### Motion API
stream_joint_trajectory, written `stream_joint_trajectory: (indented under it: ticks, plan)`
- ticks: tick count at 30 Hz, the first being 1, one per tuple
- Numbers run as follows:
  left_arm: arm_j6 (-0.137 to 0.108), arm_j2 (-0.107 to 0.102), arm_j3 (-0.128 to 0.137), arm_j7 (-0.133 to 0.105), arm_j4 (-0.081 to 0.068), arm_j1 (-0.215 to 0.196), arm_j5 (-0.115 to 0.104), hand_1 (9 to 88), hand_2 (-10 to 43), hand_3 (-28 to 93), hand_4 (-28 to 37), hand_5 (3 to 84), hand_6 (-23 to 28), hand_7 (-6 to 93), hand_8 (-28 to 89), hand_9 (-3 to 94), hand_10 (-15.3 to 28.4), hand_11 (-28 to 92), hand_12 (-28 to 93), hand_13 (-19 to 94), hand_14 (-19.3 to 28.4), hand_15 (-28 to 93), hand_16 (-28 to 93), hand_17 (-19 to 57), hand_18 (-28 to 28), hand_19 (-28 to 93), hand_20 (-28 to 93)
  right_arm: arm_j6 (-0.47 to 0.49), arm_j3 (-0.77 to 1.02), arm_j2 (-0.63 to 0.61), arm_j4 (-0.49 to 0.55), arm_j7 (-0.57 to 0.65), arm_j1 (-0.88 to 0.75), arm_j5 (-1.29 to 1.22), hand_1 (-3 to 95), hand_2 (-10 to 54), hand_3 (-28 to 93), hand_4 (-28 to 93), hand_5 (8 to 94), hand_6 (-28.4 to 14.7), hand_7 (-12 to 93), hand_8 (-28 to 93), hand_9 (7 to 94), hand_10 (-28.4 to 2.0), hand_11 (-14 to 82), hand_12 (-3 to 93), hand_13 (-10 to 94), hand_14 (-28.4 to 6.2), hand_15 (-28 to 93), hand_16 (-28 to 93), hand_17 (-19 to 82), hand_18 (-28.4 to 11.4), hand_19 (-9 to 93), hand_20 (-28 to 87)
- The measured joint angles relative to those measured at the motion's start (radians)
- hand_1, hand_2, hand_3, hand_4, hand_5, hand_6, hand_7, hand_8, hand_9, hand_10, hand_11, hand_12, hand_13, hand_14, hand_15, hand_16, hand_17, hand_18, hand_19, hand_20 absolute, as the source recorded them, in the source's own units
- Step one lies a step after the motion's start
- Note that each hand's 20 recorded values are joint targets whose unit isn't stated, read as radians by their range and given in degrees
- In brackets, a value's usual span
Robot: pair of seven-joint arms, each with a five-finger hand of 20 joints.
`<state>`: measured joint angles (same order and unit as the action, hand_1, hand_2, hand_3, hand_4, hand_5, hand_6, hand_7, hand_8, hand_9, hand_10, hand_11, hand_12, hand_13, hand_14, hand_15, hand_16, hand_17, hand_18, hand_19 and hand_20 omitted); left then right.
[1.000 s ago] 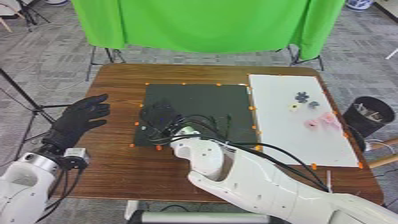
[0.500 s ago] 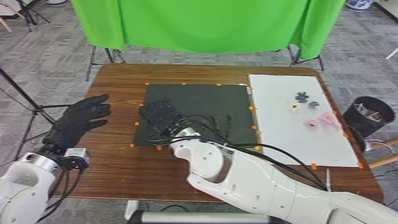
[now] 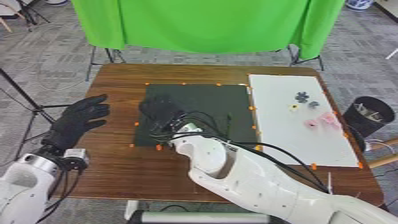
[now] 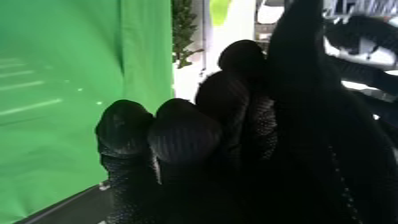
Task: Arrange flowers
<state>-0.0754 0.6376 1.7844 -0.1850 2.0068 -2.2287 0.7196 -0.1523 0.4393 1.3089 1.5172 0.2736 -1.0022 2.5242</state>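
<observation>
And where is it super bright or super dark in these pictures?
Right wrist view: white glare beside the green cloth, pale streaks of light on the cloth, and the right hand so dark that parts of its glove melt together. Head view: that black glove nearly blends into the dark mat, while the white board looks bright.

Arm, left (image 3: pixel 25 186): white shell, rounded, with small dark dots; metallic ring (image 3: pixel 33 157) by the wrist; pale boxy module (image 3: pixel 77 155) beside it; black cables (image 3: pixel 65 192) trailing nearby. Left hand (image 3: pixel 71 122): black fabric glove.
Arm, right (image 3: pixel 259 184): white, smooth curved sections, scattered small dark dots; long black cables (image 3: pixel 302 165) looping along the outside, more bunched at the wrist. Right hand (image 3: pixel 162 110): matching black glove, ribbed fabric at the fingertips (image 4: pixel 184 132), grainy texture below, pale dotted stitching (image 4: pixel 339 175).
</observation>
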Motion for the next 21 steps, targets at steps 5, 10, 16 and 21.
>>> stream_joint_trajectory:
  ticks: [5,10,16,21]
  plan:
    - [-0.033,0.005,0.056,-0.048,0.027,-0.088,-0.012,28.3,-8.1,69,-24.2,28.9,3.7,25.0,-13,24.4,12.2,31,16,16,13.1,39,0,-7.6,21.4,49,10,0.085,0.126,-0.033,0.1,-0.048,-0.053,-0.003,31.0,-9.5,83,-28,49.0,-0.1,50,-21,54.5,-11.0,47.0,25.2,59,-7.4,71,21,30,-19.0,88,39]
    - [-0.045,0.024,0.064,-0.051,0.031,-0.126,-0.018,28.3,-8.1,69,-24.0,28.9,3.7,24.9,-13,24.4,12.2,31,15,16,13.0,38,0,-7.6,21.5,49,10,0.088,0.233,-0.12,0.151,-0.008,-0.073,-0.041,29.4,-9.5,86,-28,40.4,-2.8,45,-21,44.6,-12.8,41.0,22.8,52,-8.6,69,18,28,-19.4,87,39]
    - [-0.051,0.046,0.089,-0.052,0.043,-0.168,-0.022,28.3,-8.0,69,-24.1,28.8,3.6,25.0,-13,24.4,12.2,31,16,16,13.1,38,0,-7.6,21.5,49,10,0.086,0.379,-0.303,0.174,0.09,-0.127,-0.083,28.7,-9.5,86,-28,37.5,-3.5,44,-20,41.1,-13.5,39.3,22.4,48,-8.9,68,16,27,-19.6,86,39]
    - [-0.054,0.05,0.091,-0.053,0.044,-0.182,-0.023,28.4,-7.9,69,-24.2,28.8,3.7,25.0,-13,24.4,12.2,31,16,17,13.1,38,0,-7.6,21.5,49,10,0.094,0.519,-0.461,0.198,0.157,-0.24,-0.085,28.5,-9.5,86,-28,36.8,-3.9,43,-20,40.0,-13.9,38.2,22.3,46,-9.3,67,15,25,-19.7,85,39]
